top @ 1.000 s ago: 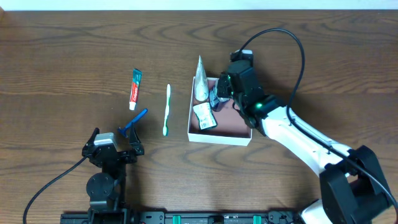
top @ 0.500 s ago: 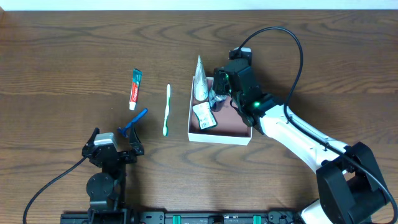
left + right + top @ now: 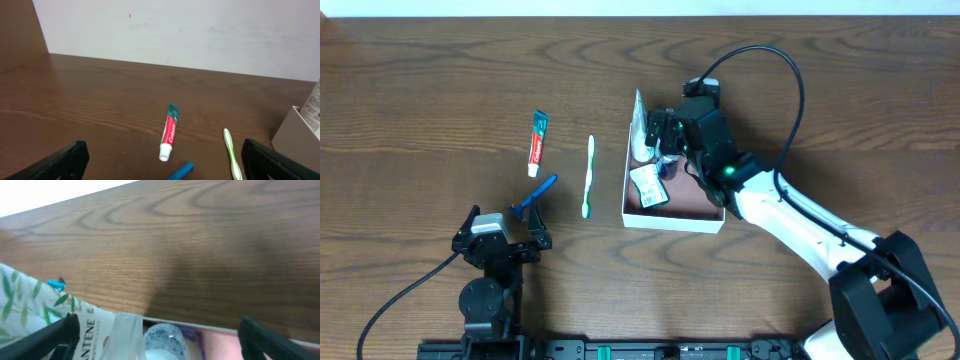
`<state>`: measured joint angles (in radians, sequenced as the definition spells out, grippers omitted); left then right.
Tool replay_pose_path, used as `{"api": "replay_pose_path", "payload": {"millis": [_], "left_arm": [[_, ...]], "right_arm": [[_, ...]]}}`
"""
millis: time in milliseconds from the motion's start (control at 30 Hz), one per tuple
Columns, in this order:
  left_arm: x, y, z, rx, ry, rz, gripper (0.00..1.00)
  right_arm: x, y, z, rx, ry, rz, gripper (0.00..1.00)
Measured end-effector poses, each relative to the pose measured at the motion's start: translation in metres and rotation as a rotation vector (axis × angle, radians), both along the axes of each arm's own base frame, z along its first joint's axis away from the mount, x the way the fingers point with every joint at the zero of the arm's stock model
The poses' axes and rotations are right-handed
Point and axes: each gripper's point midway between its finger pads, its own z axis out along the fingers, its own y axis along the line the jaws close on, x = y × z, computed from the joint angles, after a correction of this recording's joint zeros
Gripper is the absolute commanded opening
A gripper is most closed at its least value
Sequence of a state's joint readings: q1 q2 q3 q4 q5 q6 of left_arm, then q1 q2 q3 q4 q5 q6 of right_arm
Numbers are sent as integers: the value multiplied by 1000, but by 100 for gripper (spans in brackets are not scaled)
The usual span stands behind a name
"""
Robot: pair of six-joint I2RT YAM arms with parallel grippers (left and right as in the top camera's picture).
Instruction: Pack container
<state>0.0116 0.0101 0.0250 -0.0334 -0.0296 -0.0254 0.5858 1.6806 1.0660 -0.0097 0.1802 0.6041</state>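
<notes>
The container (image 3: 672,221) is a shallow white-walled box with a pinkish floor (image 3: 220,346), right of the table's middle. Inside lie a white Pantene tube (image 3: 640,128) (image 3: 75,325), a small printed packet (image 3: 648,186) and a small round-capped bottle (image 3: 666,160) (image 3: 165,336). My right gripper (image 3: 658,135) (image 3: 162,341) hovers over the box's far left corner, open, with the bottle and tube end between its fingers but not clamped. My left gripper (image 3: 504,216) (image 3: 169,165) stands open near the front edge, holding nothing.
Left of the box lie a red-and-white toothpaste tube (image 3: 537,143) (image 3: 170,131), a green toothbrush (image 3: 588,176) (image 3: 231,154) and a blue razor (image 3: 534,197) (image 3: 181,171). The right arm's black cable (image 3: 790,90) arcs over the table.
My right gripper has gone from nearly shut to wide open, letting go of the small bottle inside the box, and has shifted slightly left. The left arm has not moved.
</notes>
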Motion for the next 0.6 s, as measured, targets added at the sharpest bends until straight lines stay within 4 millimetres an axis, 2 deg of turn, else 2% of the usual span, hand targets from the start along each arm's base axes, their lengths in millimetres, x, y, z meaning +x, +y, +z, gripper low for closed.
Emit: {"api": "replay_pose_path", "payload": {"millis": [133, 300, 367, 433, 500, 600], "left_arm": [[0, 0, 0, 0, 0, 0, 98], [0, 0, 0, 0, 0, 0, 98], [0, 0, 0, 0, 0, 0, 98], [0, 0, 0, 0, 0, 0, 98], [0, 0, 0, 0, 0, 0, 98], [0, 0, 0, 0, 0, 0, 98]], "right_arm": [[-8, -5, 28, 21, -31, -1, 99], [-22, -27, 103, 79, -162, -36, 99], [-28, -49, 134, 88, -218, -80, 99], [-32, -75, 155, 80, -253, -141, 99], [-35, -108, 166, 56, -270, -225, 99], [-34, -162, 166, 3, -257, -367, 99]]}}
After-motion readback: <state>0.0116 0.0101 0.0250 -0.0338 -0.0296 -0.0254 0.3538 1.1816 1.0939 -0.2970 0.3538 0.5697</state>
